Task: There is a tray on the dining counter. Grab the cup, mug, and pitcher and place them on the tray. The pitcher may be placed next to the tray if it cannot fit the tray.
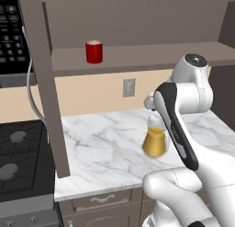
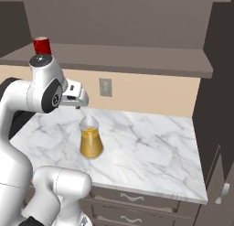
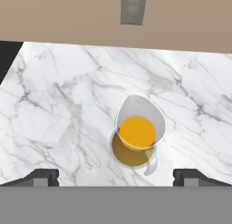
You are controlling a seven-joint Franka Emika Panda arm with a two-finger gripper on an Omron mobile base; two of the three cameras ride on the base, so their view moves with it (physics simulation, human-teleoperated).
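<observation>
Just pitcher (image 3: pixel 137 136) with orange liquid (image 3: pixel 137 131)

One pitcher (image 1: pixel 154 141) with orange liquid, one red mug (image 1: pixel 94 52) on shelf, one wall outlet (image 1: pixel 129 87), two stove burners (image 1: pixel 17 137).

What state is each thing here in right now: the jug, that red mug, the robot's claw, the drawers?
Pitcher: upright on the marble top, partly full of orange liquid, not held.
Mug: upright on the shelf.
Tool: open, above the pitcher.
Drawers: closed.
</observation>
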